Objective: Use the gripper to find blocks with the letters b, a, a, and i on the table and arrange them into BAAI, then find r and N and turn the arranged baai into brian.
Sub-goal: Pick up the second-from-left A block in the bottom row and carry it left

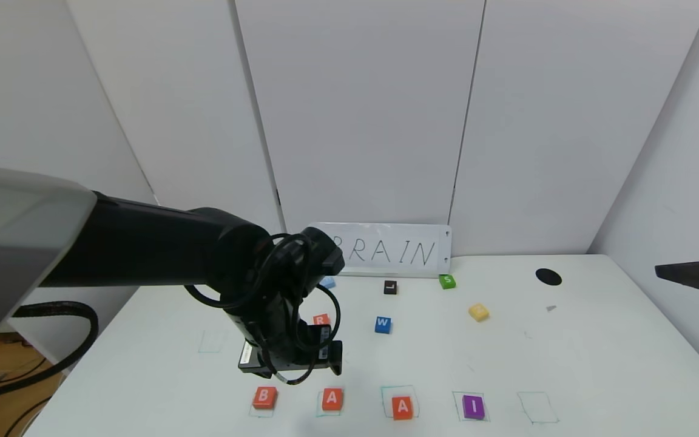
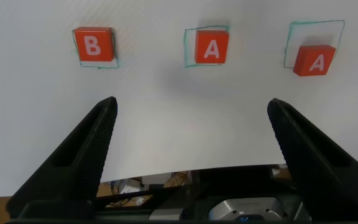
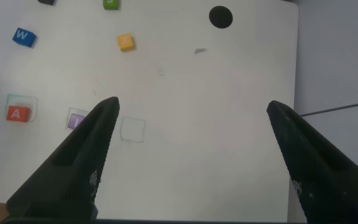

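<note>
Nearest the camera, the row of blocks point(image 1: 368, 403) was seen along the near edge of the surface point(image 1: 598, 358): B point(image 1: 264, 397), A point(image 1: 332, 399), a second A point(image 1: 402, 407) and the purple I point(image 1: 473, 406), each lying on or overlapping a green drawn square, with one more square point(image 1: 537, 407) left bare beyond the I. BAAI was thus judged spelled, and the change to the longer word was taken as the step in hand.

The left gripper point(image 1: 292, 362) was held above the table near the B and first A, its fingers point(image 2: 79, 155) spread wide with nothing between them. The right gripper point(image 3: 191, 162) was kept at the right edge, fingers likewise spread and unloaded.

The R point(image 1: 321, 319) was found just behind the left gripper, partly hidden by its cables; the yellow N point(image 1: 478, 312) was lying well apart, mid-right. A sign point(image 1: 389, 250) was propped at the back.

Next, a reach back to the R was judged to be called for, with room made after the B.
</note>
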Motion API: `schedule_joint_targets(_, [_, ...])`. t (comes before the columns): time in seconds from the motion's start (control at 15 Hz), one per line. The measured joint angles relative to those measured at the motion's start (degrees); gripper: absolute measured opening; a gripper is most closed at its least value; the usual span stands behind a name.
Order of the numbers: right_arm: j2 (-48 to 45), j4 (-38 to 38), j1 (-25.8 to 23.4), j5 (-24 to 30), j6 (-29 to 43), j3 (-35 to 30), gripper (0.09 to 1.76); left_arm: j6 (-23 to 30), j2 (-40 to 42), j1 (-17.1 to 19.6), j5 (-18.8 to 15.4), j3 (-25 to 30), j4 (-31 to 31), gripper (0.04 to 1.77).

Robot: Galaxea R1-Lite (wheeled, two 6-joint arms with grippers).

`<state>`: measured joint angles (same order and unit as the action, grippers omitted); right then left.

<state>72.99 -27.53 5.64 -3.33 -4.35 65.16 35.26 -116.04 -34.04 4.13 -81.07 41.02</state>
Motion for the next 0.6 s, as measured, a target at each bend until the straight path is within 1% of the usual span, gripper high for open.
schedule_joint_targets(0.2, [-0.09,0.11,0.02,0.00,-0.10,-0.22,1.71,1.56,-1.90,-1.95,0.51,2.49,-4.77,1.72])
schedule_joint_targets(0.33, [-0.13,0.09,0.26,-0.06,-0.10,-0.28,1.71,2.16,-3.61,-2.95,2.10,3.97,-7.33,1.72])
schedule_joint_targets(0.6, [-0.16,0.11,1.27,-1.60,-0.11,-0.78,1.71,2.89,-6.14,-3.72,2.65,6.02,-11.47,1.72])
